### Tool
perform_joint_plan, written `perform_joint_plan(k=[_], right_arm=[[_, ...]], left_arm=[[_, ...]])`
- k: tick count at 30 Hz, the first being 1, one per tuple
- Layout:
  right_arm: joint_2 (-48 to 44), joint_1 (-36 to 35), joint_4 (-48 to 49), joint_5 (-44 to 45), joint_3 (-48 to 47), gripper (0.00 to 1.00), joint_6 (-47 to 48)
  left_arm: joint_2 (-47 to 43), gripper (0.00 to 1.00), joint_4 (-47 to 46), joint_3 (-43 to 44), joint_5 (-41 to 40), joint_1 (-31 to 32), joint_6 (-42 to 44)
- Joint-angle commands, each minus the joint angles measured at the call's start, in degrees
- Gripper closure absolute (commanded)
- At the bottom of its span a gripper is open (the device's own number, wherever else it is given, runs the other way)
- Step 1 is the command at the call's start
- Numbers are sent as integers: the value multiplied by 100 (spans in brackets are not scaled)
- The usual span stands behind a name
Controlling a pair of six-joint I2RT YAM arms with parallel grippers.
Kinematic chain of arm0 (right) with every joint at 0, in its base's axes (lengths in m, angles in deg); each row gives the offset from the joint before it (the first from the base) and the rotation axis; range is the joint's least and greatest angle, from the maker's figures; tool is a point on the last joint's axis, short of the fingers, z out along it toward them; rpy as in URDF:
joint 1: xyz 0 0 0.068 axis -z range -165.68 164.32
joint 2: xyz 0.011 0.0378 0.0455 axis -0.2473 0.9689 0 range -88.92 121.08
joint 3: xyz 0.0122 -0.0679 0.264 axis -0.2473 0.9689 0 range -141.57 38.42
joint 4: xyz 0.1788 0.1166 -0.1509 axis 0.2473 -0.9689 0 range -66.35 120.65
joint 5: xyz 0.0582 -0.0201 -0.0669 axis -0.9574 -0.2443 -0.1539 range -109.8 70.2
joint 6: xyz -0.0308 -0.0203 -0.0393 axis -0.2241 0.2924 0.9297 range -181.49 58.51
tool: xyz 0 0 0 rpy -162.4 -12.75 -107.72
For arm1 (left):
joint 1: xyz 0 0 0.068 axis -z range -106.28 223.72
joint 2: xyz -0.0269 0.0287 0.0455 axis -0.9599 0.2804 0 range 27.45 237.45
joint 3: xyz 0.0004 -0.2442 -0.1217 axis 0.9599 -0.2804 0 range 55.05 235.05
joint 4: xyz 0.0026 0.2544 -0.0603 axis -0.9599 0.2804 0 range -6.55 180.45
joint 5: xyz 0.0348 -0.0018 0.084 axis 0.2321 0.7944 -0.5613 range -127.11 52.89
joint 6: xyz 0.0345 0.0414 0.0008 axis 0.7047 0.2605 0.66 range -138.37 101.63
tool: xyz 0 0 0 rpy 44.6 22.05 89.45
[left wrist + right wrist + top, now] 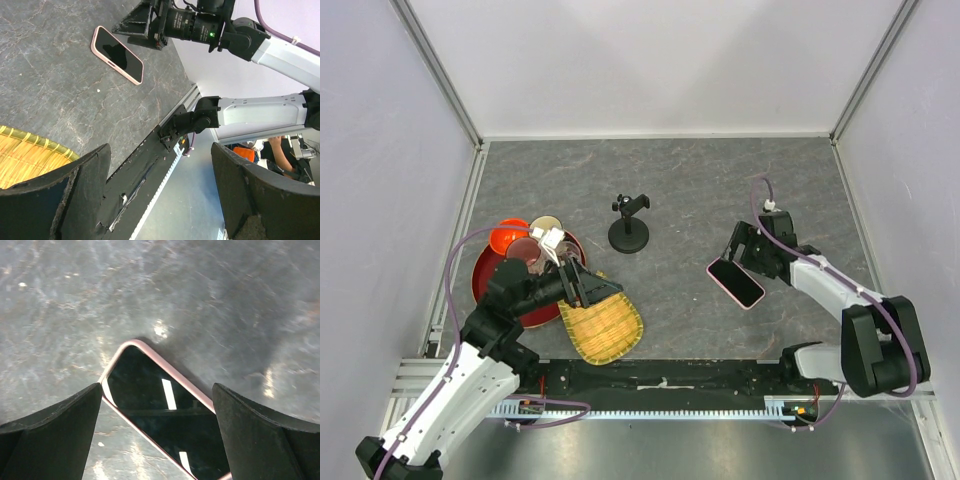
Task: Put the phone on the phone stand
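The phone (736, 282), black screen with a pink edge, lies flat on the grey table right of centre. It also shows in the left wrist view (117, 54) and the right wrist view (165, 415). My right gripper (744, 253) is open just above the phone's far end, and its fingers straddle the phone (157, 440) without gripping it. The phone stand (629, 226), a black disc base with a post and clamp, stands upright at the table's centre, left of the phone. My left gripper (588, 285) is open and empty over a woven tray (160, 195).
A woven bamboo tray (603, 325) lies at the front left, also in the left wrist view (25, 155). Behind it is a red dish (492, 268) holding bowls and cups (548, 237). White walls enclose the table. A black rail (660, 378) runs along the near edge.
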Motion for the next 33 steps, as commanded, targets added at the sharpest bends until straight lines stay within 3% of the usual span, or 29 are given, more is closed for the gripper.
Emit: perform_joint_plan(k=[1, 7, 10, 11, 14, 18, 26, 33], right_arm=[[-638, 4, -600, 981, 165, 2, 33], [-2160, 12, -1408, 1098, 728, 2, -617], [-2529, 3, -1769, 458, 966, 2, -767], [-2695, 3, -1770, -127, 1132, 2, -750], [-2855, -417, -1339, -887, 1344, 2, -601], [-2908, -1164, -1077, -713, 1379, 2, -723], [-2180, -1377, -496, -723, 1555, 2, -1470], [-1906, -1201, -811, 964, 1564, 2, -1813]], left_arm=[[15, 13, -72, -24, -17, -28, -202], [261, 12, -292, -33, -26, -28, -220], [419, 12, -494, -51, 9, -28, -273], [455, 13, -538, -59, 18, -28, -290], [587, 13, -713, -103, 44, -28, -360], [736, 13, -916, -138, 88, -28, -431], [772, 13, -969, -191, 115, -28, -589], [719, 13, -951, -226, 114, -28, -642]])
